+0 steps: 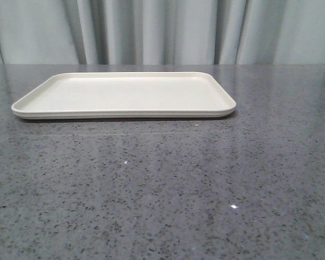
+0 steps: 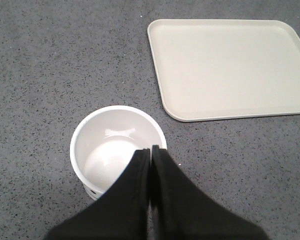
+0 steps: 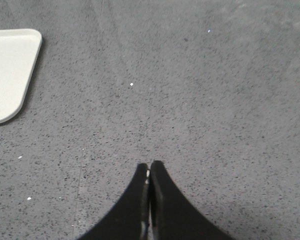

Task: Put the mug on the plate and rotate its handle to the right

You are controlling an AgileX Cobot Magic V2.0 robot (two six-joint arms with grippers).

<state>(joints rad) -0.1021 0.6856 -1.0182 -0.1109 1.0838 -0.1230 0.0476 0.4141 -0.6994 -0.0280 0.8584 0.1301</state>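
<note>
One mug point(image 2: 110, 145) and one plate point(image 2: 230, 70) are seen, set apart; no writing is seen. The left gripper point(image 2: 151, 150) and right gripper point(image 3: 149, 165) are closed, with nothing held.

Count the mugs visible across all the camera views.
1. The mug shows only in the left wrist view, standing on the table just beneath the shut left gripper, apart from the plate. Others could lie outside the views.

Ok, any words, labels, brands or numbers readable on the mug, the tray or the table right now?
None.
Mug: seen from above, plain white inside, no text showing.
Tray: blank cream surface, no marking.
Table: grey speckled stone only.
</note>
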